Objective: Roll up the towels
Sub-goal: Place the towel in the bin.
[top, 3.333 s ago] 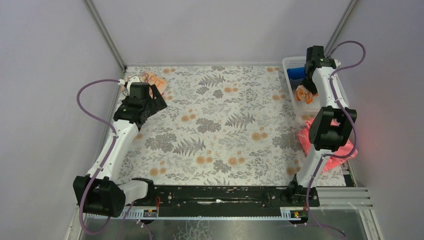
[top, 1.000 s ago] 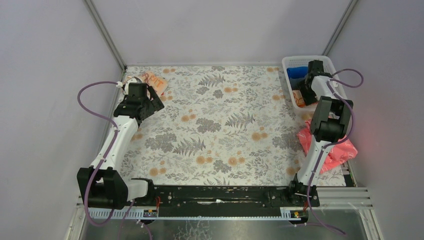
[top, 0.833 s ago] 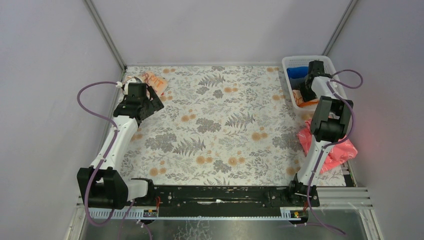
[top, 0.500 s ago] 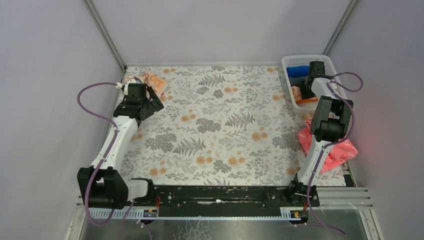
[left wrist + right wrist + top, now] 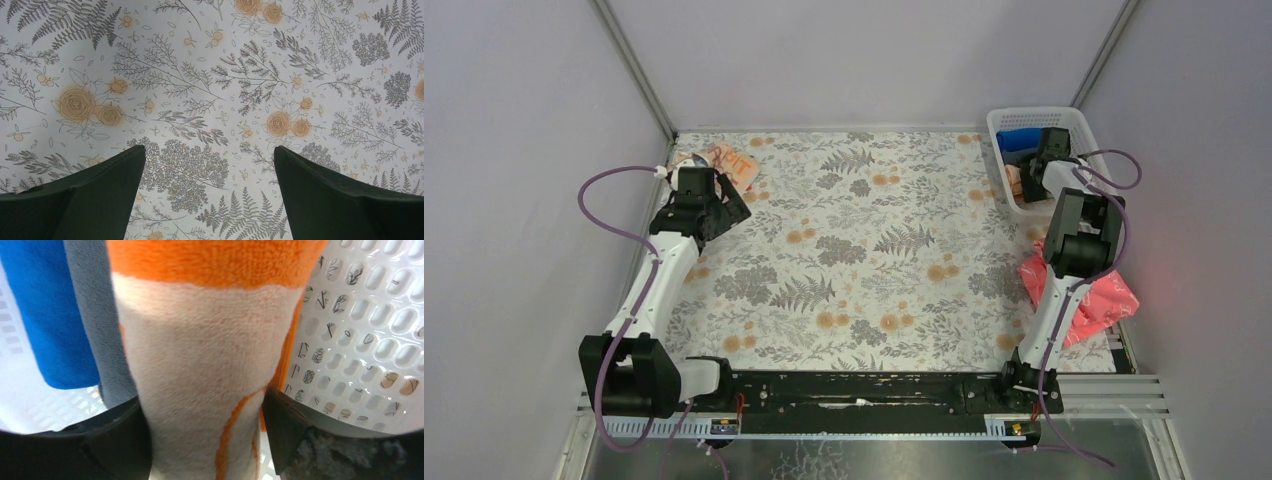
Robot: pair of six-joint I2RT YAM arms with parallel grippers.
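R gripper is down inside the white basket at the far-right corner of the table, jaws open on both sides of the orange-bordered towel. The towel's cream centre fills the whole gap btwn the fingers, w/ its orange band across the top of the wrist view. It stands as a thick bundle, the far end running out of shot. Just beside it on one side lies the grey roll, touching it, then the blue roll next to that. On the other side is the basket's perforated wall. From the top view the R arm's wrist covers most of the basket, so only a strip of blue and a bit of orange show there. Pink cloth lies bunched at the table's right edge, partly behind the R arm and apart from the basket. L gripper has its jaws spread wide w/ nothing btwn them, only the floral table cover showing under the fingers. It sits near the far-left corner. The peach towel w/ orange lettering lies right in that corner, just beyond the L gripper and partly hidden by it. Can't tell if they touch.
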